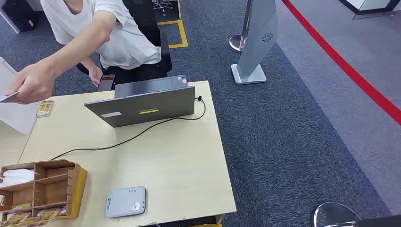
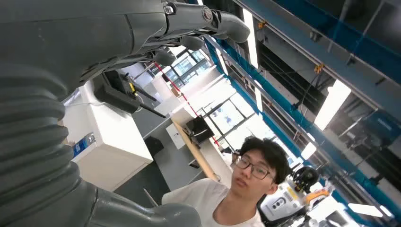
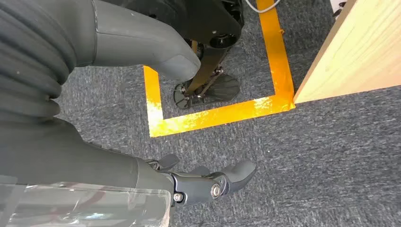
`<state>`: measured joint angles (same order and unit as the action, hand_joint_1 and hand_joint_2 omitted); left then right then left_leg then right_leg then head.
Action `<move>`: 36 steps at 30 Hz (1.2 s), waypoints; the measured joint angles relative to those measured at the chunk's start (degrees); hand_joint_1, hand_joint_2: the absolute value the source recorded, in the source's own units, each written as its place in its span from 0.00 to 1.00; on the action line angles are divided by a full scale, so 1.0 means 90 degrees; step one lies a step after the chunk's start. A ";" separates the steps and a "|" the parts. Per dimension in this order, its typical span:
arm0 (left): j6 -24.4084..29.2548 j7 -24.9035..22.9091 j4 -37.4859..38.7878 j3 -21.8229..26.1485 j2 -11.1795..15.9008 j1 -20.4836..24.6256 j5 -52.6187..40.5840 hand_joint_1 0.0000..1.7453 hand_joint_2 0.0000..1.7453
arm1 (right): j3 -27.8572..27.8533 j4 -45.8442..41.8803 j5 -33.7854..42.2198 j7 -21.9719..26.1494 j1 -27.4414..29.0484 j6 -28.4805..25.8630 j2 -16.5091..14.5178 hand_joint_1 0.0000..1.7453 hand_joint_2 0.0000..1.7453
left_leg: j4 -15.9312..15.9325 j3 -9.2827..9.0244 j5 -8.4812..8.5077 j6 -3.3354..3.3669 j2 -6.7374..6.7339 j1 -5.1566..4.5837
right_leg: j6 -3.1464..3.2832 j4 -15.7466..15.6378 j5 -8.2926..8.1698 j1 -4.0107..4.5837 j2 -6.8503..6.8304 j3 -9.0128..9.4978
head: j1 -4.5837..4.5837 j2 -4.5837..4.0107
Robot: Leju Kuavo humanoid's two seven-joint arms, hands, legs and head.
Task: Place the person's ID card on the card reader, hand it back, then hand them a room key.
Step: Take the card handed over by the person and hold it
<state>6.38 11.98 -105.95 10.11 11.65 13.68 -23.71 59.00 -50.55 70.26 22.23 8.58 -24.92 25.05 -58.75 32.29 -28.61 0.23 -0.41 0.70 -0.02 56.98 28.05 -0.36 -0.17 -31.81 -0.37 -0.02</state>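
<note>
A person in a white T-shirt (image 1: 118, 33) sits behind the desk and stretches an arm to the far left edge of the head view. That person's hand (image 1: 30, 85) pinches a pale card (image 1: 5, 97). The grey card reader (image 1: 125, 202) lies flat near the desk's front edge with nothing on it. A wooden organiser (image 1: 45, 189) at the front left holds cards in sleeves. My left hand (image 2: 99, 42) is raised towards the person, fingers (image 2: 222, 23) stretched out and apart from the thumb, holding nothing. My right hand (image 3: 75, 142) hangs over the carpet, fingers (image 3: 222, 179) loosely bent, holding nothing.
An open grey laptop (image 1: 146, 104) stands at the desk's back, its black cable (image 1: 118, 142) trailing across the top. The person's other hand holds a phone (image 1: 106, 82). A small packet (image 1: 45, 109) lies at the back left. A grey kiosk stand (image 1: 255, 42) rises to the right.
</note>
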 joint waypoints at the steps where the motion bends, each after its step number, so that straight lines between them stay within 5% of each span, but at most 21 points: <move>1: -0.0015 -0.0034 0.0031 -0.0041 0.0040 0.0037 -0.0051 0.00 1.00 | 0.0002 0.0022 -0.0001 -0.0002 -0.0007 0.0015 -0.0006 0.00 1.00 | 0.0000 0.0000 0.0000 0.0000 0.0000 0.0000 | 0.0000 0.0000 0.0000 0.0000 0.0000 0.0000 | 0.0000 0.0000; 5: -0.0148 -0.0332 0.0318 -0.0423 0.0409 0.0366 -0.0514 0.04 1.00 | 0.0037 0.0221 -0.0061 -0.0038 -0.0068 0.0149 -0.0046 0.00 1.00 | 0.0000 0.0000 0.0000 0.0000 0.0000 0.0000 | 0.0000 0.0001 0.0000 0.0000 0.0001 0.0000 | 0.0001 0.0000; 9: -0.0282 -0.0654 0.0658 -0.0796 0.0785 0.0726 -0.1012 1.00 1.00 | 0.0066 0.0450 -0.0105 -0.0073 -0.0136 0.0296 -0.0103 0.00 1.00 | 0.0000 0.0001 0.0000 0.0000 0.0000 0.0000 | 0.0000 0.0001 0.0000 0.0000 0.0002 -0.0001 | 0.0001 0.0000; 31: -0.0865 -0.2293 0.2404 -0.2749 0.2731 0.2490 -0.3593 1.00 1.00 | 0.0164 0.1990 -0.0405 -0.0231 -0.0504 0.1274 -0.0511 0.00 1.00 | 0.0000 0.0002 0.0004 -0.0002 -0.0006 0.0002 | 0.0001 0.0005 -0.0001 0.0001 0.0009 -0.0002 | 0.0002 0.0000; 36: -0.0912 -0.2499 0.2613 -0.2971 0.3006 0.2637 -0.3849 1.00 1.00 | 0.0166 0.1766 -0.0525 -0.0343 -0.0436 0.1114 -0.0471 0.00 1.00 | 0.0000 0.0004 0.0004 -0.0002 -0.0008 0.0002 | 0.0002 0.0005 -0.0001 0.0001 0.0012 -0.0004 | 0.0002 0.0000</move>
<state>-1.82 -10.51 -82.43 -16.63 38.71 37.42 -58.36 60.50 -34.65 65.53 19.15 4.65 -14.89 20.81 -58.76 32.32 -28.58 0.22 -0.49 0.72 0.00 57.02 28.04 -0.35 -0.06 -31.85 -0.36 -0.02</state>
